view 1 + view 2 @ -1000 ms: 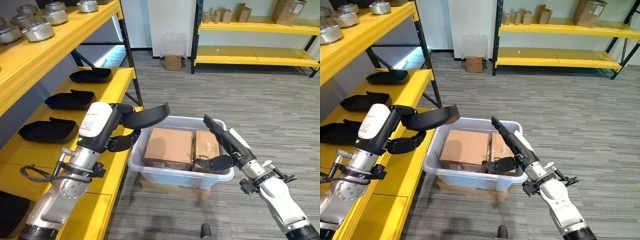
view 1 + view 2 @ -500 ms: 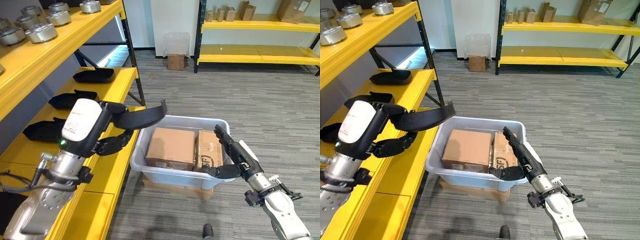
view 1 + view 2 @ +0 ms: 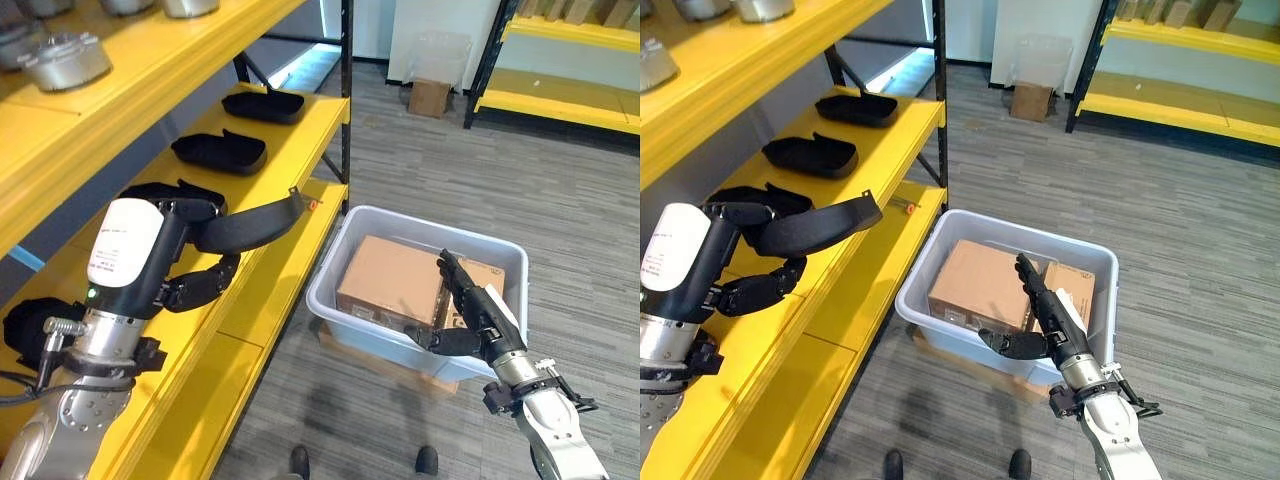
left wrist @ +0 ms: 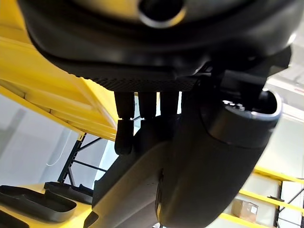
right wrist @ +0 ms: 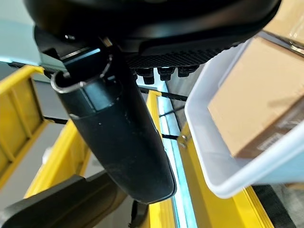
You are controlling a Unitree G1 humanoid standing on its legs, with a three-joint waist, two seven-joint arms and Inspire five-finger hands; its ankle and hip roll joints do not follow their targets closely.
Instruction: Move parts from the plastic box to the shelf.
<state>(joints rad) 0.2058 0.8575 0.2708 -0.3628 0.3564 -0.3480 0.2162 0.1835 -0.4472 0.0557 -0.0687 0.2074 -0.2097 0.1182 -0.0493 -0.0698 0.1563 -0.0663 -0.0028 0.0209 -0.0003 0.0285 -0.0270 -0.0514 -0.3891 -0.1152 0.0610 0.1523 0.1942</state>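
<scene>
A long, curved black plastic part is being held above the yellow metal shelf on the left, its far tip reaching out over the shelf's front edge toward the box. The robot's left hand is gripping it — fingers lying over the top of the part, thumb beneath it. In the left wrist view the same fingers are wrapping the dark part.

Further left and farther along the same shelf level, three more black moulded parts are lying in a row: one nearest just behind the left hand, one in the middle, one at the far end. On the shelf level above, a round silver metal part is sitting near the front edge.

To the right, on the grey striped floor, a translucent pale-grey plastic box is standing on a flat piece of cardboard — inside it two brown cardboard cartons are lying side by side. The right hand is hovering at the box's near right corner, fingers straight and extended over the rim, thumb spread apart, holding nothing.

Far across the floor, a small cardboard box is standing by the wall beside a second yellow rack.
</scene>
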